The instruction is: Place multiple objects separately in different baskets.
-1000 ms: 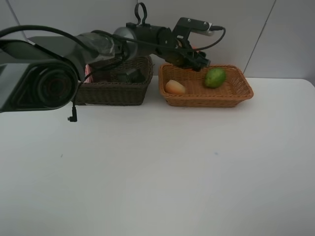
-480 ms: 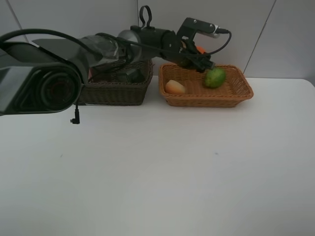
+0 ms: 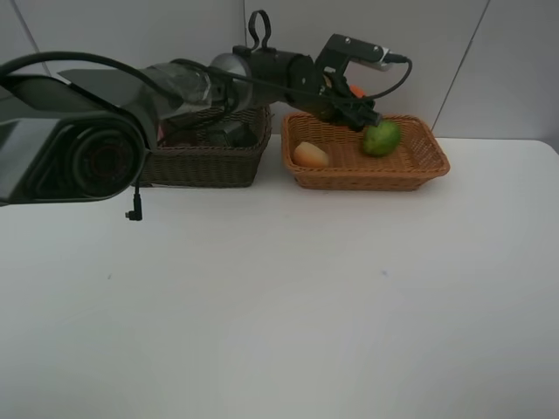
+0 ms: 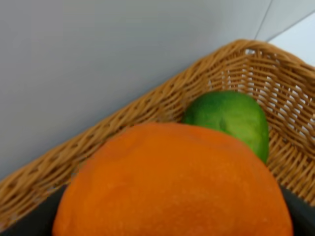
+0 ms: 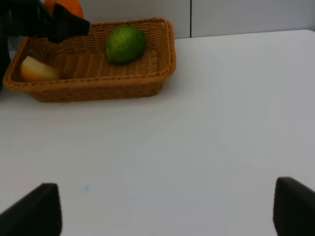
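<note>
My left gripper [image 3: 355, 99] reaches across over the back of the light orange-tan basket [image 3: 434, 162] and is shut on the orange [image 3: 356, 90]. In the left wrist view the orange [image 4: 172, 182] fills the frame above the basket's weave [image 4: 147, 105], with the green fruit [image 4: 231, 118] just beyond it. That green fruit [image 3: 382, 138] lies in the basket's right half and the peach-like fruit [image 3: 310, 155] in its left half. The right wrist view shows both fruits [image 5: 125, 44] [image 5: 38, 70] in the basket [image 5: 98, 89]. My right gripper [image 5: 165, 209] hovers open over bare table.
The dark brown basket [image 3: 205, 168] stands left of the light one, against the back wall, with dark items inside that the left arm partly hides. White tabletop [image 3: 288, 297] spreads in front of both baskets.
The left arm carried the orange a little to the right and deeper over the light basket, then nearly stopped. The right gripper has not moved.
</note>
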Controlling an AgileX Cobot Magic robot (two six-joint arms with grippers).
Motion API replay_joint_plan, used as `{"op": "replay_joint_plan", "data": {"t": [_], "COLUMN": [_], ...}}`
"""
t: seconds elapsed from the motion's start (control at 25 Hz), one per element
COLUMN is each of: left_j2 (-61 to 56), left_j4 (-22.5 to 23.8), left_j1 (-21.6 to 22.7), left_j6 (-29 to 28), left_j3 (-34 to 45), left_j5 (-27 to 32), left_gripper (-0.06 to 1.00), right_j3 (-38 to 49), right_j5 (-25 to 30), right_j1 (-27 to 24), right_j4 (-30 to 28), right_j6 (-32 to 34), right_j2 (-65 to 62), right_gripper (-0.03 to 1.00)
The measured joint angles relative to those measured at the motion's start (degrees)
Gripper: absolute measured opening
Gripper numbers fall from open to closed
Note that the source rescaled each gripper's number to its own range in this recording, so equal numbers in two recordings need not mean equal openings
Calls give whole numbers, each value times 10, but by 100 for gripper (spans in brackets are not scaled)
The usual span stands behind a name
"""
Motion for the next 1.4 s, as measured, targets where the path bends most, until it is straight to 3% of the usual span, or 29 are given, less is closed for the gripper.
{"op": "replay_joint_plan", "data": {"t": [0.64,0.92,1.4], "left_j2": [0,0,0], "left_j4": [0,5,6], "left_j1": [-4,-4,-4], "left_j6": [1,28,31], "left_j3": [0,-1,-1], "left_j5": [-1,-18,-18], "left_gripper": [90,99,100], "right_j3": [0,0,0], "right_j5": [0,0,0], "right_j1": [0,0,0], "right_j4": [0,0,0], "right_j6": [0,0,0], "right_j2": [0,0,0], "right_gripper": [100,100,100]}}
